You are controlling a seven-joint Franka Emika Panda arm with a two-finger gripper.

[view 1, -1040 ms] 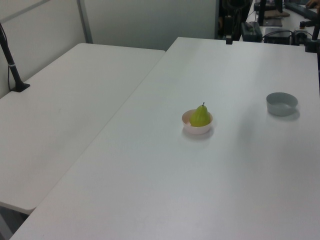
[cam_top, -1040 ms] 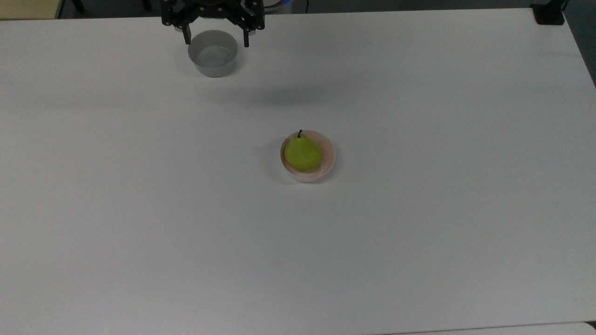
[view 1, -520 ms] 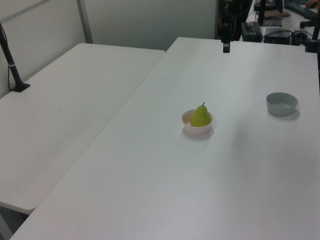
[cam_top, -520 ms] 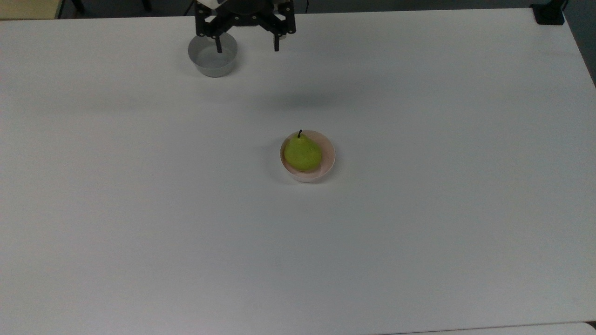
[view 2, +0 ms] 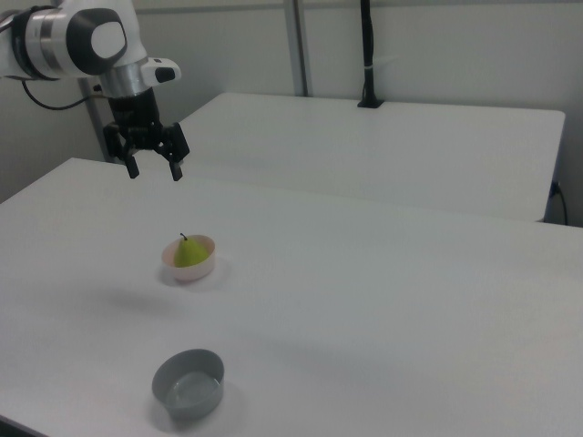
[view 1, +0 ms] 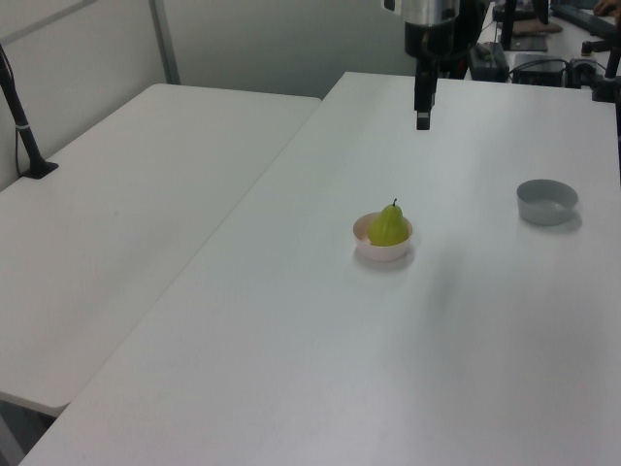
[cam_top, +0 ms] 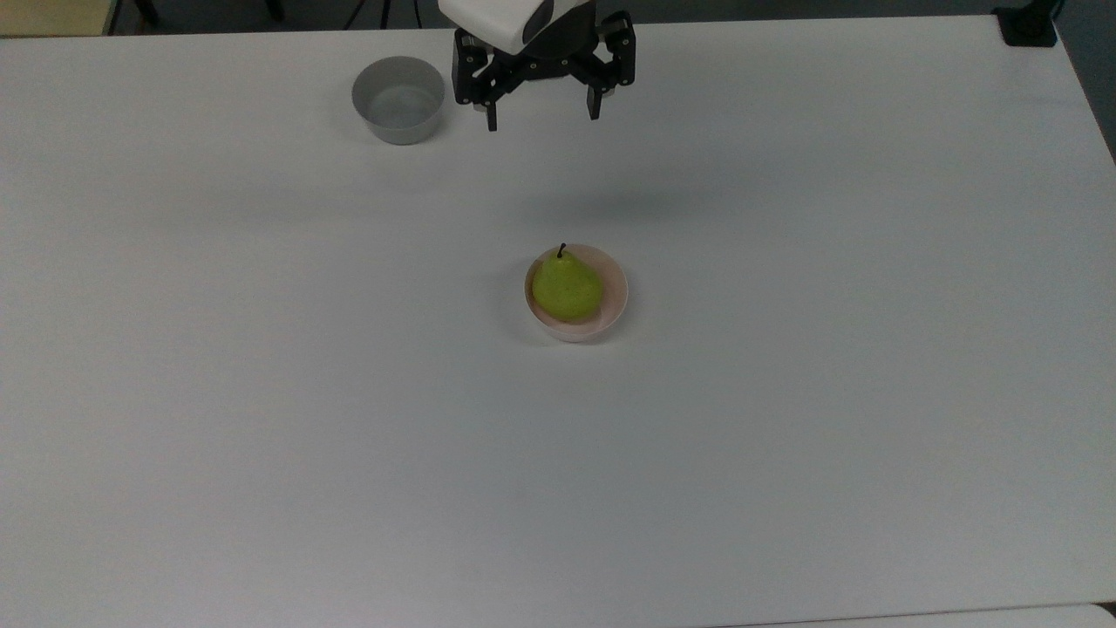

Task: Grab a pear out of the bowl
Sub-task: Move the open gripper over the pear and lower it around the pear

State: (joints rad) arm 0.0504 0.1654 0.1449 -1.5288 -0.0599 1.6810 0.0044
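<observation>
A yellow-green pear (cam_top: pixel 567 289) with a dark stem sits upright in the pale pink bowl (cam_top: pixel 612 301) near the middle of the white table. The pear (view 1: pixel 388 226) in the bowl (view 1: pixel 368 245) appears the same way in the left view, and the pear (view 2: pixel 189 254) and bowl (view 2: pixel 196 269) in the right view. My gripper (cam_top: pixel 541 118) hangs open and empty, high above the table, toward the top view's upper edge from the bowl. It shows as the gripper (view 2: pixel 154 169) in the right view and the gripper (view 1: pixel 423 118) in the left view.
A grey bowl (cam_top: pixel 398 98) stands empty at the top view's upper left, seen too as the grey bowl (view 1: pixel 547 201) and the grey bowl (view 2: pixel 189 382). A second white table (view 1: pixel 126 223) adjoins on the left view's left, with a black pole (view 1: pixel 21 126) on it.
My gripper has travelled from over the grey bowl toward the top view's right and slightly down, closer to the pear's bowl. Its fingers stay open. Pear and bowls have not moved.
</observation>
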